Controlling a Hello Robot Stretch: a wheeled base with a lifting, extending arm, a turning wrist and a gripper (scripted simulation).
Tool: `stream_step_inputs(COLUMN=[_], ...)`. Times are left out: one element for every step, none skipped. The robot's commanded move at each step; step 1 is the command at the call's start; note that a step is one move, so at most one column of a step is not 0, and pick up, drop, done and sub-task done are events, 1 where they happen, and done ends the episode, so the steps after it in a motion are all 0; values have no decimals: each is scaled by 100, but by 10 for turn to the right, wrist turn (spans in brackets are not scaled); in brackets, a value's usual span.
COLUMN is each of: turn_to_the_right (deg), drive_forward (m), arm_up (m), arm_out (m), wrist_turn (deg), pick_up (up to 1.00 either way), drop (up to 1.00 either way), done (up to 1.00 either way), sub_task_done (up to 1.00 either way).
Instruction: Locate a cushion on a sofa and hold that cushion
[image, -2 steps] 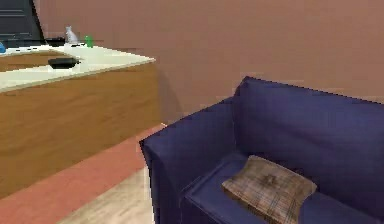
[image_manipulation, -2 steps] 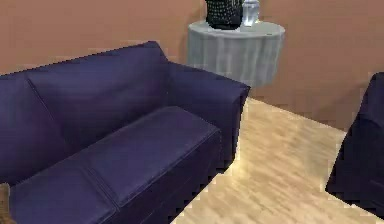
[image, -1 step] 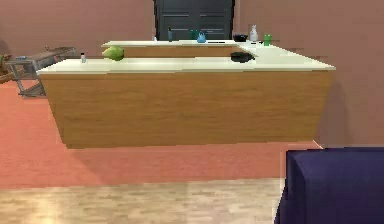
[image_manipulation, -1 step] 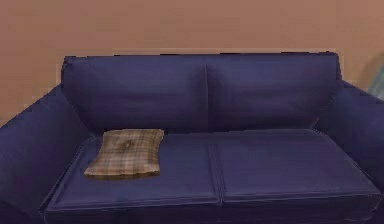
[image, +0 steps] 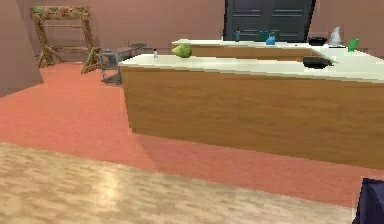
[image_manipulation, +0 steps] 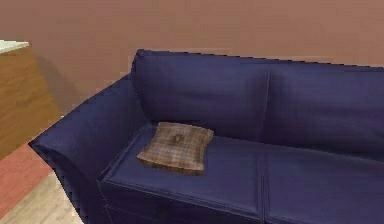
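A brown checked cushion (image_manipulation: 175, 147) is seen lying flat on a dark blue sofa (image_manipulation: 300, 110), beside its armrest. The tool's state cannot be told.

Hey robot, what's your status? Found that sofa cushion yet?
Brown checked cushion lies flat on the blue sofa, near its armrest. Nothing on top of it. Wooden counter stands ahead.

Home: kitchen counter (image: 230, 112); sofa (image_manipulation: 300, 105)
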Motion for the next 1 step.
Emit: stream_step_inputs(turn_to_the_right=[0], drive_forward=[0], arm_up=[50], arm_out=[0], wrist_turn=[0], pick_up=[0], drop=[0], done=[0], sub_task_done=[0])
